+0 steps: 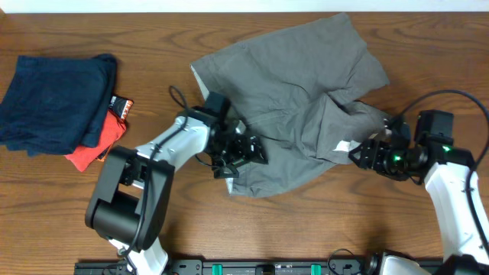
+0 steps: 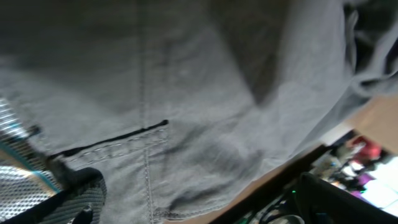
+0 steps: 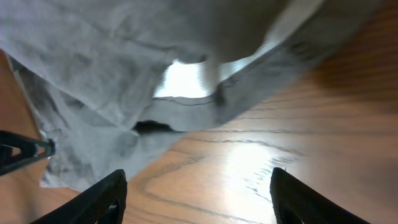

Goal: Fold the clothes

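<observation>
The grey shorts (image 1: 298,99) lie crumpled in the middle of the table, with a pale lining patch showing near the right leg. My left gripper (image 1: 244,156) sits low on their lower left edge. In the left wrist view the grey fabric (image 2: 186,93), with a pocket slit and stitched seam, fills the frame. Both fingers show, at the lower left and lower right, set wide. My right gripper (image 1: 367,153) is open and empty just off the right leg. Its fingers (image 3: 199,199) hang over bare wood, short of the shorts' hem (image 3: 124,124).
A dark navy folded garment (image 1: 53,103) lies on a red-orange folded garment (image 1: 99,145) at the far left, with a small printed tag (image 1: 121,107) beside them. A black cable (image 1: 179,99) loops by the left arm. The table's front edge (image 2: 298,165) is close.
</observation>
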